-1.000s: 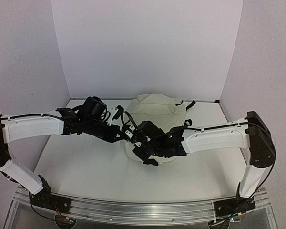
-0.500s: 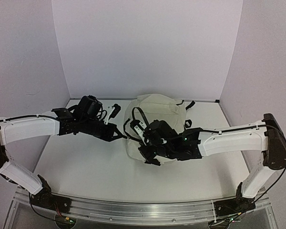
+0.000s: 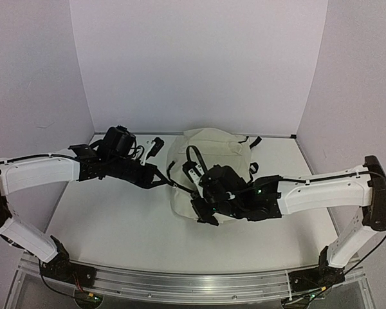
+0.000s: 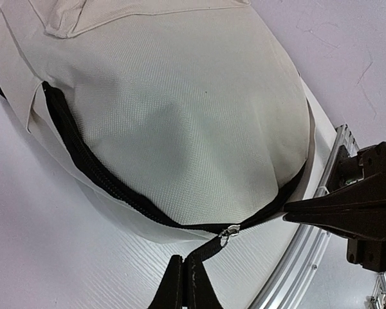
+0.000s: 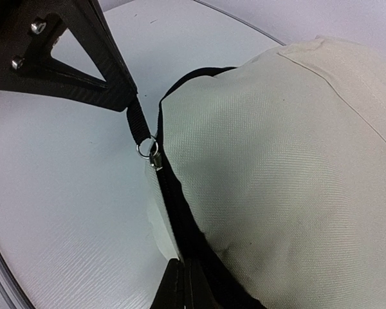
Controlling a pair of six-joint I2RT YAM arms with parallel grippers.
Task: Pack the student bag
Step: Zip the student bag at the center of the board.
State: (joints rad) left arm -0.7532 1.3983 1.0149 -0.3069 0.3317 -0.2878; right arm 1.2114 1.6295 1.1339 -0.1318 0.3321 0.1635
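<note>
Cream soft-fabric student bag [image 3: 212, 145] with black zippers lies on the white table [image 3: 116, 225], bulging and rounded. Lilac walls [image 3: 193, 64] stand behind the bag and to both sides. Ribbed aluminium rail [image 3: 180, 283] runs along the table edge on the bag's near side. A black cable loop [image 3: 192, 154] on the right arm's wrist arches over the bag. A small black piece [image 3: 156, 145] lies just left of the bag, maybe a buckle or strap end; too small to tell.

The right arm's black wrist sits over the bag's near half and hides that part from the top camera. The left arm's wrist blocks the table just left of the bag.

The black zipper [image 4: 93, 170] curves around the bag's side. Its small metal slider and ring [image 4: 228, 232] hang off the seam at the bag's left near corner.

Left arm: white link runs roughly level in from the left, wrist low beside the bag. Left gripper [image 4: 183, 283] is clenched on the flat black zipper pull strap [image 5: 137, 122], which is drawn straight from the ring.

Right arm: elbow up at far right, white forearm reaching in toward the bag. Right gripper [image 5: 180, 286] is pinched on the bag's black zipper edge, near the slider. The two grippers are close together but apart.
</note>
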